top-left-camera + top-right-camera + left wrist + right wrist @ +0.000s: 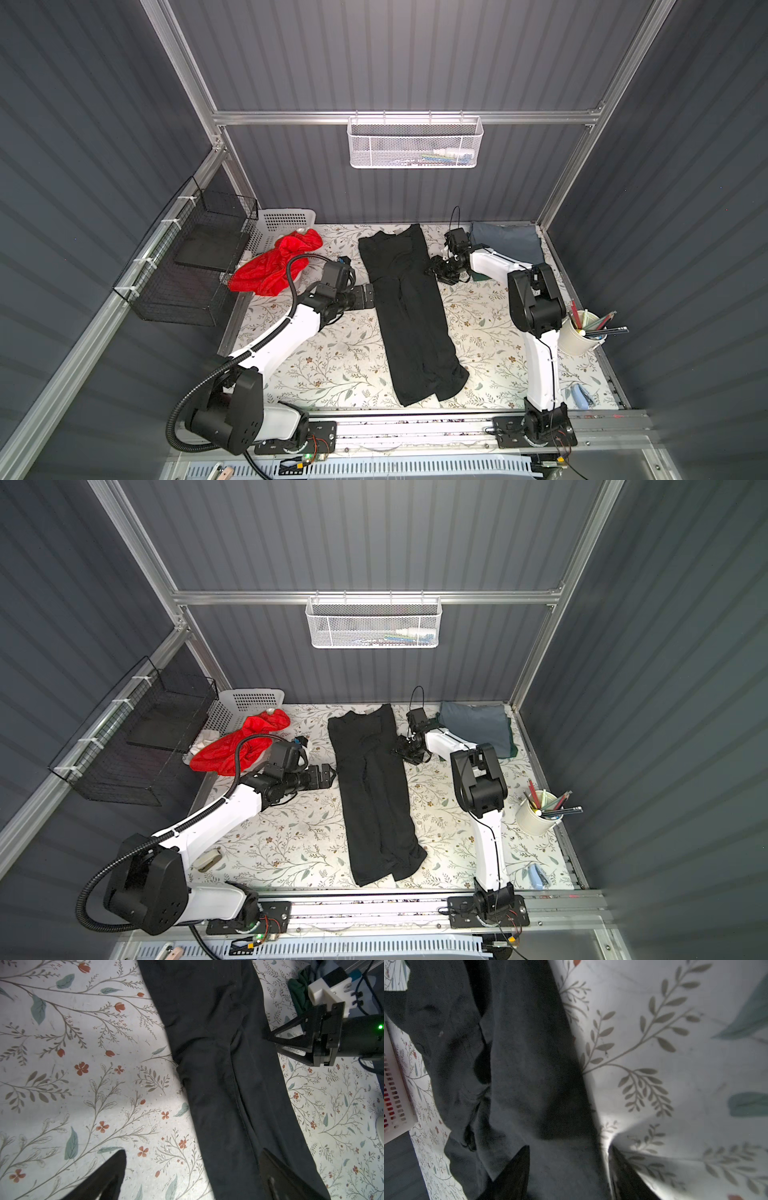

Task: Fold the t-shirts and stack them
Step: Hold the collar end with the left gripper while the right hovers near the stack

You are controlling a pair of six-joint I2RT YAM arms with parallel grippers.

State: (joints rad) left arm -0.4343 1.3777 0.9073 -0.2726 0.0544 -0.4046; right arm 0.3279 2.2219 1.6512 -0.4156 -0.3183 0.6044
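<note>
Black pair of trousers (407, 316) lies as a long folded strip mid-frame on the bench (332, 365). Left fingers (112, 1174) spread wide at its left edge; right fingers (517, 1169) part-open, astride its upper right edge.

A tabletop (340, 357) covered in a pale print of leafy twigs and small red flowers filled the floor of a booth with grey ribbed walls and an aluminium frame. At its far left corner sat a white perforated plastic basket (286, 220). Beside that, a black wire basket (195, 266) hung on the left wall rail. A white mesh basket (415, 143) hung from the far crossbar, with a few small items inside, too small to tell. On the right edge stood a cream cup (577, 338) holding pencils (604, 328). A small light blue object (582, 397) lay at the near right corner. In a top view, a small pale object (206, 859) lay at the near left.
</note>
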